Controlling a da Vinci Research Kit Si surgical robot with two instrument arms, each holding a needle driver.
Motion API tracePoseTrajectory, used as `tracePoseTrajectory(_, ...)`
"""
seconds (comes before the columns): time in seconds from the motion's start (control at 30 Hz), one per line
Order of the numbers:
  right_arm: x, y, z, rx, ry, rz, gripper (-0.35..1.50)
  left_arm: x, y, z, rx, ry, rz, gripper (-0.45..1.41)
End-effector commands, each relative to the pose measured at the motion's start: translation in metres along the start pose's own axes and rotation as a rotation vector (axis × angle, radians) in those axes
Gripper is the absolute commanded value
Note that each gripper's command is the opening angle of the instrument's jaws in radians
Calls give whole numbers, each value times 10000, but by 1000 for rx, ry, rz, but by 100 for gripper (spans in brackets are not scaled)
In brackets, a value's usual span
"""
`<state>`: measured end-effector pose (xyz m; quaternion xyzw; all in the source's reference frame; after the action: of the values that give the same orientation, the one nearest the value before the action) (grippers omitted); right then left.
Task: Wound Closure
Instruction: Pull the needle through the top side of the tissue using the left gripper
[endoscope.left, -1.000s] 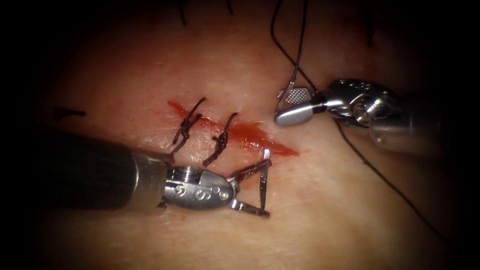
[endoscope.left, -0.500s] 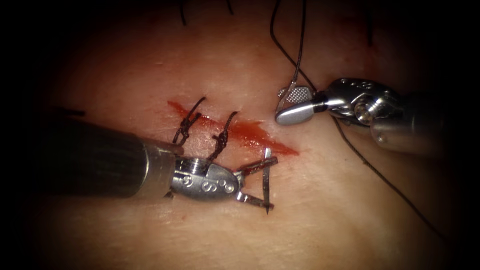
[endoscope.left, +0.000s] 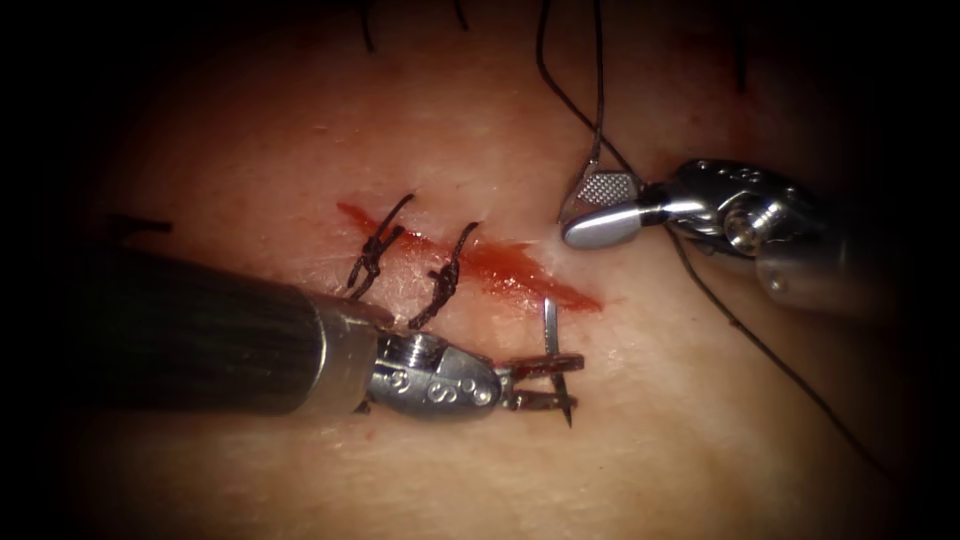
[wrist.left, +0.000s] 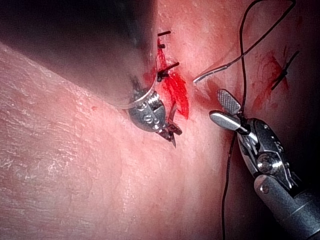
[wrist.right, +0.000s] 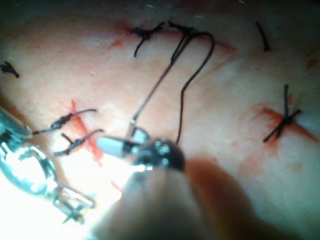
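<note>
The cut (endoscope.left: 500, 268) runs slantwise across the tissue (endoscope.left: 650, 430), wet with red fluid. The curved needle (endoscope.left: 551, 325) is in the tissue at the cut's right end. Its pointed part stands out on the left side, and its tail (endoscope.left: 588, 172) rises on the right side. My left tool (endoscope.left: 562, 384) is still partly open around the needle just behind the point (wrist.left: 173, 142). My right tool (endoscope.left: 590, 208) stands open by the tail and holds nothing; it appears as well in the left wrist view (wrist.left: 225, 107). Thread (endoscope.left: 598, 80) leads up from the tail.
Two tied stitches (endoscope.left: 375, 250) (endoscope.left: 442, 280) cross the cut's left part. A long strand of thread (endoscope.left: 770, 355) trails away beneath the right tool. Other stitched cuts (wrist.right: 282, 122) and short cut thread ends (endoscope.left: 135, 226) lie around on the tissue.
My left tool slid right and its jaws narrowed around the needle's protruding pointed part but have not shut on it. The right tool stayed open and drifted slightly right.
</note>
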<state>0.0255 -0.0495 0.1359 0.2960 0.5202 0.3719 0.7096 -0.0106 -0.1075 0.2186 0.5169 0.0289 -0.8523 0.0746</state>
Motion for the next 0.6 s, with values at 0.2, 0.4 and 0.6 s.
tracePoseTrajectory(0.2,12,16,-17,-32,16,-18,148,19,12,-7,-31,30,-52,-45)
tracePoseTrajectory(0.4,7,23,-43,-46,14,-33,148,70,18,-30,-64,157,-120,-45)
tracePoseTrajectory(0.6,-4,4,-45,-30,11,-39,148,114,17,-56,-124,240,-214,-45)
